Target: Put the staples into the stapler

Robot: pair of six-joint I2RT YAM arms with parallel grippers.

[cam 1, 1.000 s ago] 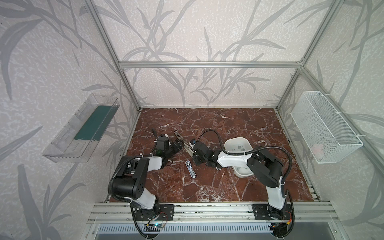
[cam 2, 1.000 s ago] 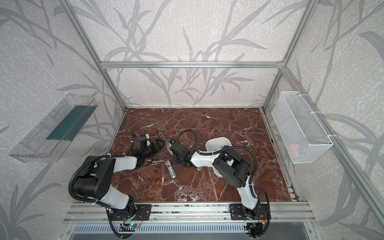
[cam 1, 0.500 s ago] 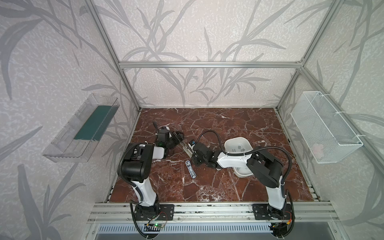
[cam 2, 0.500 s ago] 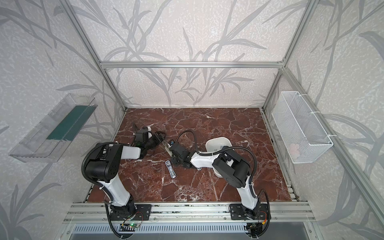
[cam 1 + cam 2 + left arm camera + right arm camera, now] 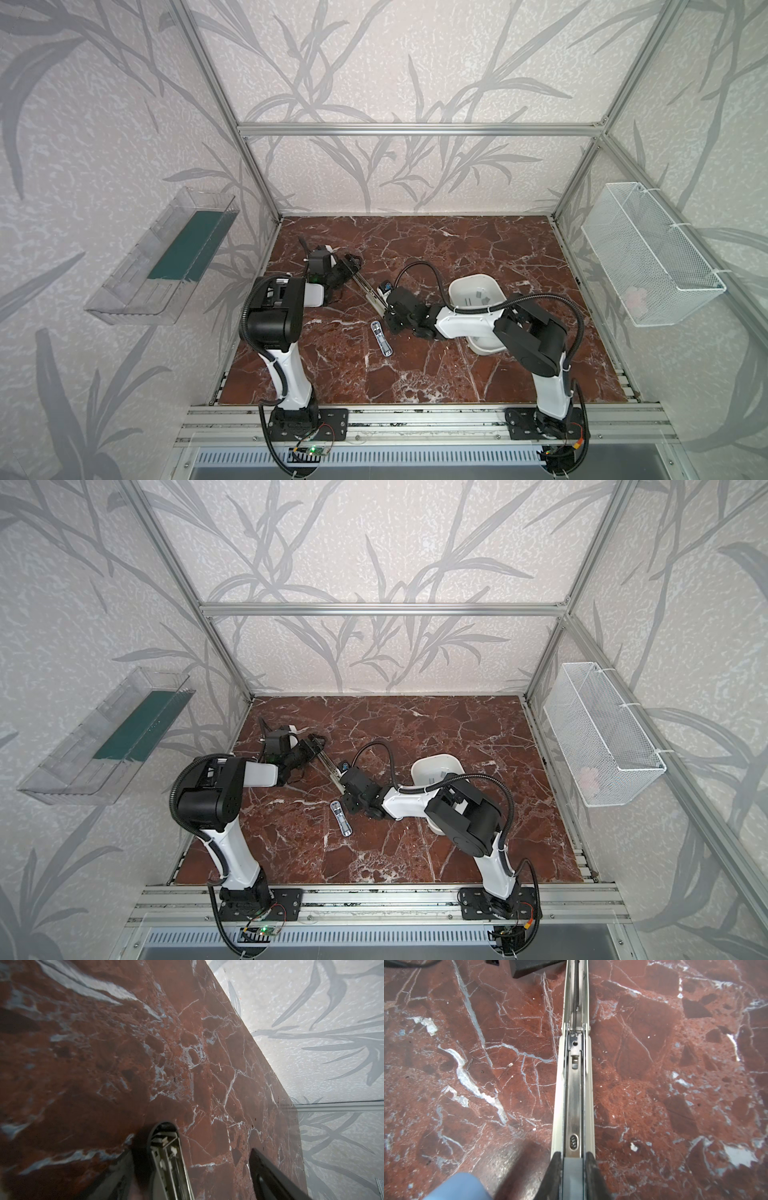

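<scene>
My right pincer [image 5: 572, 1156]: I am clamping it shut on one end of the stapler [image 5: 574, 1095], both fingertips [image 5: 556, 1163] pressing against its sides. The stapler is lying opened out flat, its metal channel facing up and running straight away from my grip.

My left pincer [image 5: 190, 1152]: I am holding it wide open around the stapler's other end. The rounded tip is sitting between my fingers [image 5: 268, 1178], nearer one than the other. I cannot tell whether it is touching either.

In both top views the stapler [image 5: 368, 289] is stretching between my two pincers over the red marble tabletop [image 5: 415, 374]. I cannot tell whether it is resting on the marble or hanging just above it.

A small grey oblong piece [image 5: 381, 340] is lying flat on the marble near the stapler's clamped end, apart from it, on the side toward my arm bases.

The staples [image 5: 477, 293] are lying as small grey strips in a white tub [image 5: 459, 284]. The tub is standing well apart from the stapler, beyond my right pincer's wrist, and my right arm is crossing over its near part.
</scene>
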